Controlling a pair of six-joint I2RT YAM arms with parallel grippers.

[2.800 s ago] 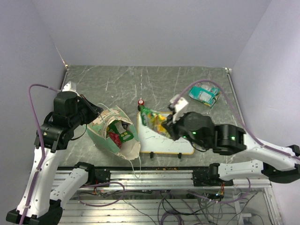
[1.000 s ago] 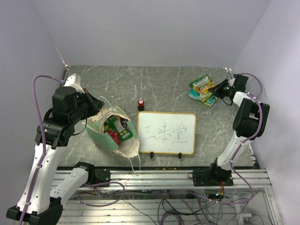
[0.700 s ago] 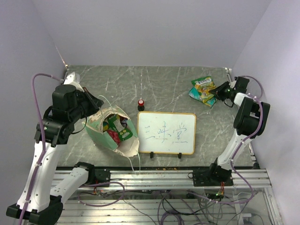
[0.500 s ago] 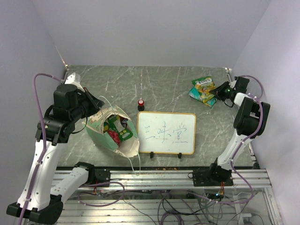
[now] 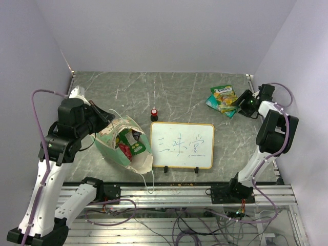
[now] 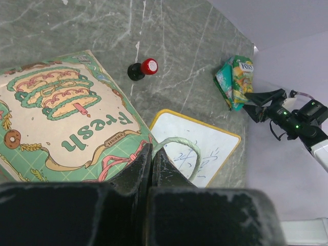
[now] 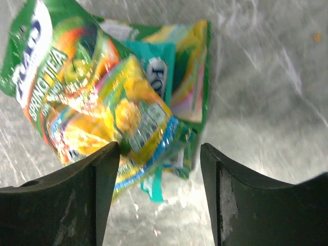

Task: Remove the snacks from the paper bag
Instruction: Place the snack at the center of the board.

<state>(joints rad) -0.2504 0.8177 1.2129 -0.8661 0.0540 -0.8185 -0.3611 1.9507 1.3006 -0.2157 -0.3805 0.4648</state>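
Observation:
The paper bag (image 5: 114, 134) lies on its side left of centre, its mouth open toward the whiteboard. Green and red snacks (image 5: 130, 148) show inside it. My left gripper (image 5: 105, 119) is shut on the bag's pale string handle (image 6: 177, 143), fingertips pressed together (image 6: 152, 151) over the printed side (image 6: 66, 113). At the back right a yellow-green packet (image 7: 87, 97) lies on a teal-green one (image 7: 179, 77); both snacks (image 5: 223, 97) rest on the table. My right gripper (image 5: 241, 101) stands open just right of them, its fingers (image 7: 97, 189) apart and free of the packet's corner.
A wood-framed whiteboard (image 5: 183, 145) lies flat mid-table, right of the bag. A small red-topped black knob (image 5: 154, 114) stands just behind its left corner. Purple walls close the table at the back and both sides; the right arm reaches along the right wall.
My right gripper has opened and let go of the yellow-green packet, which now lies on the pile at the back right; it drew back a little. The left grip on the bag holds.

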